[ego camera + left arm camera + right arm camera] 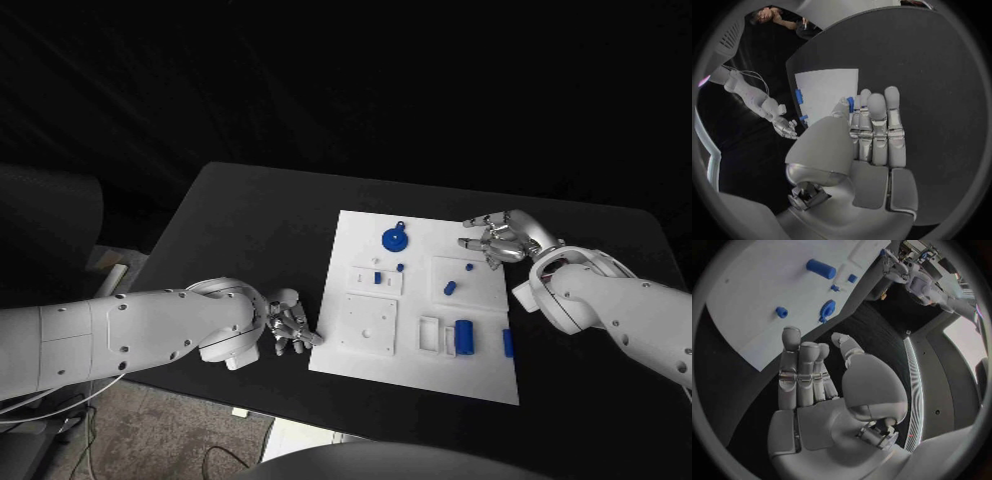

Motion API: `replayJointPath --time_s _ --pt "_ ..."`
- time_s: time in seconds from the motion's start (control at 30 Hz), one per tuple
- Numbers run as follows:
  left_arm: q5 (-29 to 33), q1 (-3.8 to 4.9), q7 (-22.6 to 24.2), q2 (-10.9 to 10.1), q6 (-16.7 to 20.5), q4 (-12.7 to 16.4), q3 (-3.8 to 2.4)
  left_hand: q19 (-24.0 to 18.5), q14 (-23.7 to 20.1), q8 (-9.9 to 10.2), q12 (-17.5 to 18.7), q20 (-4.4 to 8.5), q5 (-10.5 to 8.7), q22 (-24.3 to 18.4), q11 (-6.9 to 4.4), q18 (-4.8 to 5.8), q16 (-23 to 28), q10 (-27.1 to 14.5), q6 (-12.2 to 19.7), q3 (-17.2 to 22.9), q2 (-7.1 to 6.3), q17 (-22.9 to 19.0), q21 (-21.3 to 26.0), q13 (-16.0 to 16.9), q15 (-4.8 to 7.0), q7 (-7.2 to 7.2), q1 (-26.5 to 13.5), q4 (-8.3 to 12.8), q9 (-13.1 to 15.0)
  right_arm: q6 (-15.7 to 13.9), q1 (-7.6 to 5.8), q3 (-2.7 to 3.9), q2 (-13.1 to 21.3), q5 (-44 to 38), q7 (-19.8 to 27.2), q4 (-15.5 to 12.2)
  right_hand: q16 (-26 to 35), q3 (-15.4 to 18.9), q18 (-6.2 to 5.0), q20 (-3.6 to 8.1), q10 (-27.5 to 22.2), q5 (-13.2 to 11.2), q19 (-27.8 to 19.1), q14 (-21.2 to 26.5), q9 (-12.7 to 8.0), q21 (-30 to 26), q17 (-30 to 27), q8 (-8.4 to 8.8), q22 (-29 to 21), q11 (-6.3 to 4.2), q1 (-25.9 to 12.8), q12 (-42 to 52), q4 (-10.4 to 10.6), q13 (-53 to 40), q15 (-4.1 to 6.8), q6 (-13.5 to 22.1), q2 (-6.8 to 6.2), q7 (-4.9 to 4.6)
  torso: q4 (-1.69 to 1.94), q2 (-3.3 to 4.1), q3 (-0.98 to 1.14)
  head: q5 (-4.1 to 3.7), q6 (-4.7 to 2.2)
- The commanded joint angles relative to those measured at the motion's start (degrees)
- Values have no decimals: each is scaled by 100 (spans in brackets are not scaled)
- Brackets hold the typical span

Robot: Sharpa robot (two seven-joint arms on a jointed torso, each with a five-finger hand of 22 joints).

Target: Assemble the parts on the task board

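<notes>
1. One white task board (421,360) lies in the middle of the black desk (245,220), its long side running away from the robot.
2. In the head view, seven blue parts can be counted on the board: a round disc with a small tab (394,239) near the far edge, two small pieces (378,278) beside a raised white block, a short peg (449,288) and a small lying cylinder on another white block, a larger cylinder (464,333) by two white frames, and a bar (508,343) near the right edge.
3. Several white fixtures sit on the board, among them a square plate (368,323) at the left and a slim open frame (430,333); their exact count cannot be told.
4. The left robot hand (289,327) rests just beside the board's left edge, thumb and finger closed on a small blue part; in its wrist view the fingers (878,131) stand straight, side by side.
5. The right robot hand (495,237) sits at the board's far right corner, fingers loosely curled yet apart, with nothing in them.
6. Nothing lies between either robot hand and the parts.
</notes>
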State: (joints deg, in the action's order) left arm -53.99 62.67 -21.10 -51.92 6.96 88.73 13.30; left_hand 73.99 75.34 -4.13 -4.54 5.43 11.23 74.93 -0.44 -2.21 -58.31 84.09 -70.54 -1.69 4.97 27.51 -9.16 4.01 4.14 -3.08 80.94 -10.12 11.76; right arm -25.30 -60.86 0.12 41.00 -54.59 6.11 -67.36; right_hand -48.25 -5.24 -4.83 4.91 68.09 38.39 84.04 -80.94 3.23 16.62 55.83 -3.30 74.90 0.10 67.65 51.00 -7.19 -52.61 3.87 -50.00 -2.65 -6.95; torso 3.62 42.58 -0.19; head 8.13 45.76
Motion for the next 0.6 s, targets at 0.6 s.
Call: replayJointPath --time_s 0.6 --pt "1224 341 805 -210 -64 -140 18 -120 -27 27 -38 18 -101 112 -13 63 -88 211 -62 1286 68 -2 -136 6 37 5 -175 1421 -594 66 4 -1 24 -47 73 -123 -35 -65 -66 17 18 35 203 -32 10 2 7 0 194 -10 -40 22 -20 -9 15 -92 -11 -14 -5 1 3 17 -87"
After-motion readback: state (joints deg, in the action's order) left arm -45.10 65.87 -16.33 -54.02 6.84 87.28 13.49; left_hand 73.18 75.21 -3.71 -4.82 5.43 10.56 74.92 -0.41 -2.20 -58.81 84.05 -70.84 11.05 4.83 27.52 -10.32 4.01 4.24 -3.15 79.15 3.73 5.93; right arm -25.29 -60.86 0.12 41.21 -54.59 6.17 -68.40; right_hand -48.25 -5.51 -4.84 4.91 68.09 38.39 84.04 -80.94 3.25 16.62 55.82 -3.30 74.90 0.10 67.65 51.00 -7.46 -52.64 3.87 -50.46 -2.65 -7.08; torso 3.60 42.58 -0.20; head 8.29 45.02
